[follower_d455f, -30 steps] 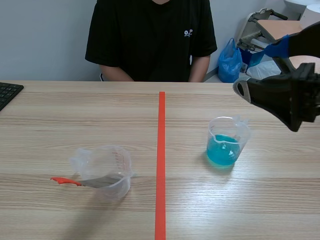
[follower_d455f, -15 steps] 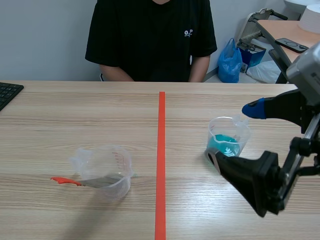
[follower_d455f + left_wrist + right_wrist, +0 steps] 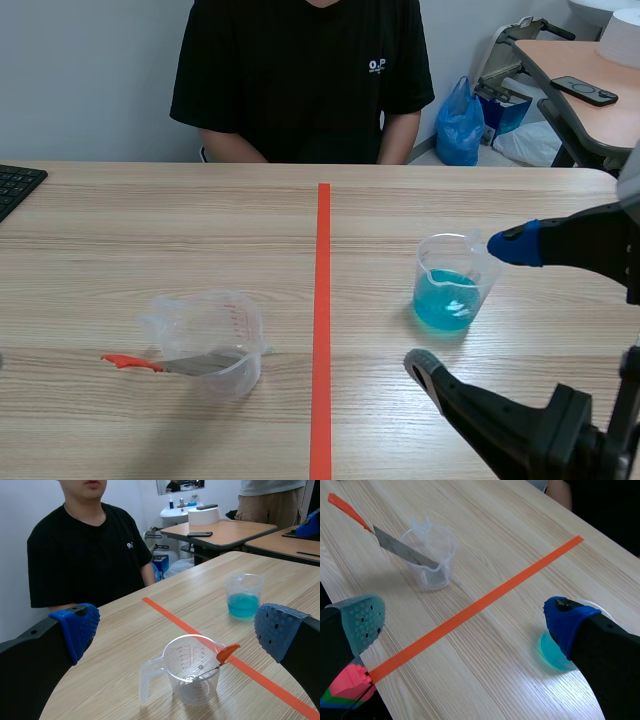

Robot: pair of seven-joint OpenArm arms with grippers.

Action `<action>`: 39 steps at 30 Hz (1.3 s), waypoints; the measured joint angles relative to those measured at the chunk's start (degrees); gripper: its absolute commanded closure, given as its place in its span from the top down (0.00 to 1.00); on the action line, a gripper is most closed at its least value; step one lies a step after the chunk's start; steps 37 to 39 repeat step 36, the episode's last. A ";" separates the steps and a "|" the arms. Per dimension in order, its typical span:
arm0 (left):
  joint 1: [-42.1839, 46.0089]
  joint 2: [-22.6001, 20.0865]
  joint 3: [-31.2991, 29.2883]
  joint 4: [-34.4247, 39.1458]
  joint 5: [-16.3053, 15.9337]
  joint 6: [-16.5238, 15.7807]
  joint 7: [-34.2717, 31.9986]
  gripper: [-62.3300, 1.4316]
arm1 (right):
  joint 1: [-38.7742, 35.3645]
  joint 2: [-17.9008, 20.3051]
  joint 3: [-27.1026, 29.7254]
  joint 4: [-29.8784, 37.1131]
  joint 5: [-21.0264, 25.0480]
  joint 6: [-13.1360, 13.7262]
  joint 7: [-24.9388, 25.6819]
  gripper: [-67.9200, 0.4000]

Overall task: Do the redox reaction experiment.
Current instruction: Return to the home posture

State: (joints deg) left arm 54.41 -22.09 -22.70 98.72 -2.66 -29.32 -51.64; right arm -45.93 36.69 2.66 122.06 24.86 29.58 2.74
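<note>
Legible markings. A small white emblem [image 3: 376,66] is showing on the chest of the black T-shirt [image 3: 290,90] of the person [image 3: 228,146] sitting at the far side of the scene. Its larger characters are appearing to read "O.P", and the finer line beneath them is proving too small to make out. At the near left, the clear measuring cup [image 3: 208,343] is carrying a printed red graduated scale [image 3: 238,317] on its wall. Its numerals are too small to read in any view.
</note>
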 measured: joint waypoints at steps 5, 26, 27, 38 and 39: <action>-0.15 0.00 0.00 0.00 0.00 0.00 0.00 1.00 | 0.04 -0.02 0.02 0.00 0.00 0.02 0.00 1.00; -0.15 -0.94 0.07 0.00 -0.42 0.00 -0.02 1.00 | 0.35 -0.04 0.02 0.00 -0.94 0.02 -0.02 1.00; -0.15 -0.94 0.07 0.00 -0.42 0.00 -0.02 1.00 | 0.35 -0.04 0.02 0.00 -0.94 0.02 -0.02 1.00; -0.15 -0.94 0.07 0.00 -0.42 0.00 -0.02 1.00 | 0.35 -0.04 0.02 0.00 -0.94 0.02 -0.02 1.00; -0.15 -0.94 0.07 0.00 -0.42 0.00 -0.02 1.00 | 0.35 -0.04 0.02 0.00 -0.94 0.02 -0.02 1.00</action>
